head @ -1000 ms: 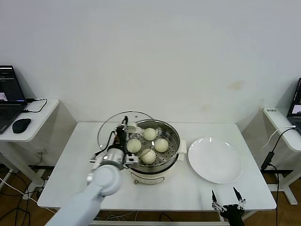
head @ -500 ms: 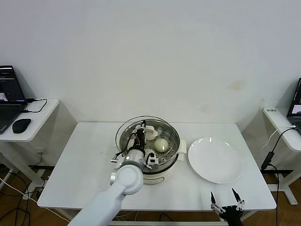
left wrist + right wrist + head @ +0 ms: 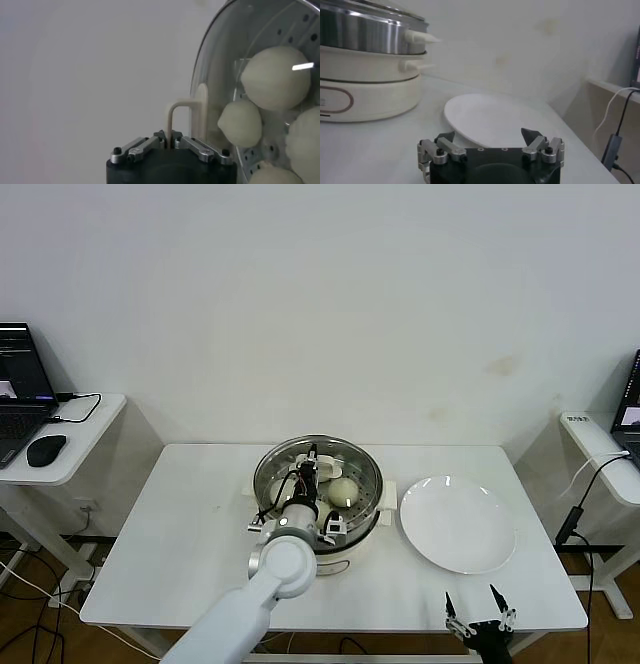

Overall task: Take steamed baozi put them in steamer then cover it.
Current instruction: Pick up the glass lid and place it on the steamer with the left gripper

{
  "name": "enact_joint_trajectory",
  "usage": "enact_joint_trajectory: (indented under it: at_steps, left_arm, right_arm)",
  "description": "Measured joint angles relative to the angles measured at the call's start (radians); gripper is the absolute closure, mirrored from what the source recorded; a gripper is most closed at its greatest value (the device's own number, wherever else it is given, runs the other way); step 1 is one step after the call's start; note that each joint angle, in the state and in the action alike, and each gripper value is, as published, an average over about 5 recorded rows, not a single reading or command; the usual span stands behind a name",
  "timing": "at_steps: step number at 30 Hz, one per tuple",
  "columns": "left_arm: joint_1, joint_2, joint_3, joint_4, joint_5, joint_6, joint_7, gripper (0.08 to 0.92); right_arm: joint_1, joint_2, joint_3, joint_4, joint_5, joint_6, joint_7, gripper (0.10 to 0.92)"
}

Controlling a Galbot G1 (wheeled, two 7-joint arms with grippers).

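Gripping cover [image 3: 260, 90] handle, left hand [image 3: 171, 141], baozi [image 3: 275, 77] beneath

The left arm [image 3: 255, 604] is a smooth white tube ending in a rounded silver-grey wrist joint, with thin black and reddish cables running along the black end piece. The left gripper [image 3: 171, 141] has a black body and silver linkage bars fixed with dark screws. The right gripper [image 3: 491, 136] shows the same black housing, silver linkages and black pointed fingertips [image 3: 531, 134].
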Motion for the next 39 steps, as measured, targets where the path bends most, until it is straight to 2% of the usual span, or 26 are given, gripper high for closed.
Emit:
enact_joint_trajectory:
  at_steps: [12,39]
  left_arm:
    - [0.005,-0.021,-0.002,0.020,0.008,-0.003,-0.013,0.862]
    - [0.019,-0.014,-0.011,-0.018,-0.004,-0.002,0.000,0.862]
  right_arm:
    - [0.000,0.000,-0.007,-0.004,-0.006,0.001,-0.001,0.203]
    - [0.002,0.000,-0.021,-0.014,-0.024,0.002,-0.001,0.203]
